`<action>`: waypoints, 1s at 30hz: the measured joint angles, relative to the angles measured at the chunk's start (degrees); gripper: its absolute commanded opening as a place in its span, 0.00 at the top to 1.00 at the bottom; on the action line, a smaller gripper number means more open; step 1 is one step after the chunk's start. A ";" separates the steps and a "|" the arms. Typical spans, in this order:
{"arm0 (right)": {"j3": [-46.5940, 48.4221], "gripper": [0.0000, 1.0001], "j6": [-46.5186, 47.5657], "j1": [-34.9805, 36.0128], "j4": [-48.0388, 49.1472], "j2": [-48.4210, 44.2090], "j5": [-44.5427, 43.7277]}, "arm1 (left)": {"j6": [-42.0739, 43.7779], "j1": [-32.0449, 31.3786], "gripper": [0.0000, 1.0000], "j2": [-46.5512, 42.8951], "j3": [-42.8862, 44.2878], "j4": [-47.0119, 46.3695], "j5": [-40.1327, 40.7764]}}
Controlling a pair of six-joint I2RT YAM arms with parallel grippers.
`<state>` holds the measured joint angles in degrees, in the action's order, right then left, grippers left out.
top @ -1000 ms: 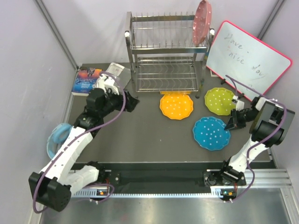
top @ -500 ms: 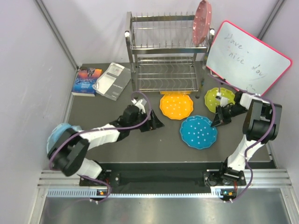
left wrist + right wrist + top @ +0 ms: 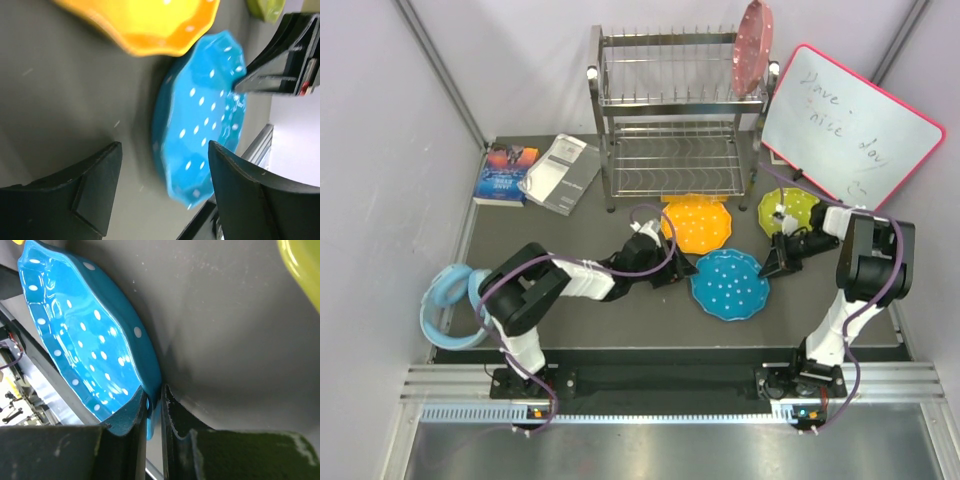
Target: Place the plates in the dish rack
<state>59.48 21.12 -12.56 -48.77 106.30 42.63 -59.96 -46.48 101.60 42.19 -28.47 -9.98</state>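
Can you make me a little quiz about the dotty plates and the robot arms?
1. True or false: the pink plate stands in the top tier of the dish rack.
2. How many dotted plates are not yet in the rack? A) two B) three C) four
3. Fill in: the jaws of the right gripper are shut on the rim of the ____ plate.

Key: 1 true. 2 B: orange, yellow-green and blue. 3 blue; the blue plate is the one being pinched.
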 measured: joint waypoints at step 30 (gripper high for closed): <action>-3.54 0.56 -4.33 -0.44 4.85 -3.28 4.87 | -2.32 -2.69 1.00 8.07 7.56 3.04 -2.78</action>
<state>55.94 16.80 -12.99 -43.92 103.02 47.51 -62.28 -49.17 109.67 49.76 -25.43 -12.75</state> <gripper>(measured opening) 0.358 0.057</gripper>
